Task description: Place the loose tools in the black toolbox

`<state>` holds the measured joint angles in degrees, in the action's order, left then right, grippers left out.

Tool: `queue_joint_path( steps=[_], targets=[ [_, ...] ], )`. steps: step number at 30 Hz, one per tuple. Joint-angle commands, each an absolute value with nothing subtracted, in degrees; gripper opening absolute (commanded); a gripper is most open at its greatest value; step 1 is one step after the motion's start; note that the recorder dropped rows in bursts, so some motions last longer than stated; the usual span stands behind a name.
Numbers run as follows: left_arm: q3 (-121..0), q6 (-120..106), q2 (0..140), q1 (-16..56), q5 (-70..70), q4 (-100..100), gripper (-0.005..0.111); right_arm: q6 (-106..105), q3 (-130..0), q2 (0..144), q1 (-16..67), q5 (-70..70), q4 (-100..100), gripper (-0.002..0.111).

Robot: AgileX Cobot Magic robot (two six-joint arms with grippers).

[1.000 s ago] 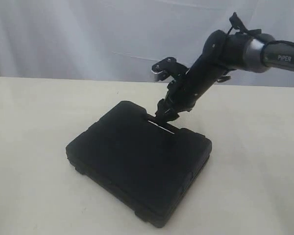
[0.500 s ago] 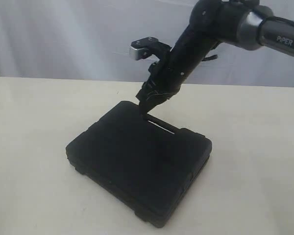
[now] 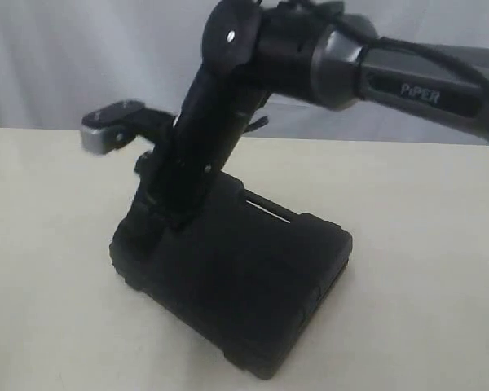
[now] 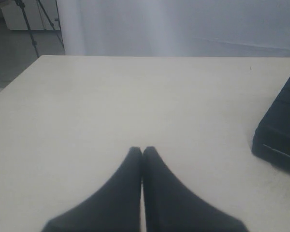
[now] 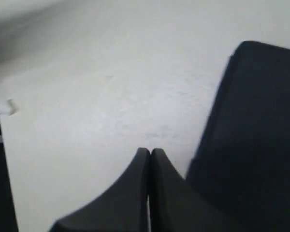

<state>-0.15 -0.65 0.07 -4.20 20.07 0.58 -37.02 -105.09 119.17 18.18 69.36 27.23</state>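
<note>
The toolbox (image 3: 253, 277) lay shut on the table (image 3: 49, 212). The right gripper (image 5: 149, 152) was fully closed, empty, beside its edge. The left gripper (image 4: 142, 149) was closed, empty, apart from it.

The right arm (image 3: 228, 114) was built of glossy black links and a grey forearm tube (image 3: 350, 69) lettered "PIPER" (image 3: 420, 94) in white. A silver-grey block (image 3: 106, 132) was mounted at its wrist. Tapered matte-black jaws were fitted to the left gripper (image 4: 142, 151) and right gripper (image 5: 150, 152).

backdrop: white curtain (image 3: 81, 57) | table (image 3: 49, 244): cream, matte | beyond table: tripod (image 4: 31, 19) on grey floor (image 4: 14, 53) | light: soft, even
</note>
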Motion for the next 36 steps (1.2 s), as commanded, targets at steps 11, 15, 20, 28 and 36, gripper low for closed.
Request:
queue_joint_path(
  steps=[11,15,20,28,36],
  targets=[
    [0.0,-0.4,0.0,-3.9,19.6,0.0,0.000,-32.1,-80.2,118.7,24.1,55.5,22.5,-0.001],
    [0.0,-0.4,0.0,-3.9,19.6,0.0,0.000,-24.9,-77.4,118.7,24.1,54.8,13.0,-0.001],
    [0.0,-0.4,0.0,-3.9,19.6,0.0,0.000,-20.1,-75.0,116.8,24.1,52.3,5.3,-0.001],
    [0.0,-0.4,0.0,-3.9,19.6,0.0,0.000,-10.7,-74.8,115.4,23.8,55.7,-7.3,-0.001],
    [0.0,-0.4,0.0,-3.9,19.6,0.0,0.000,-6.2,-74.8,112.8,18.7,57.7,-10.4,-0.001]
  ],
)
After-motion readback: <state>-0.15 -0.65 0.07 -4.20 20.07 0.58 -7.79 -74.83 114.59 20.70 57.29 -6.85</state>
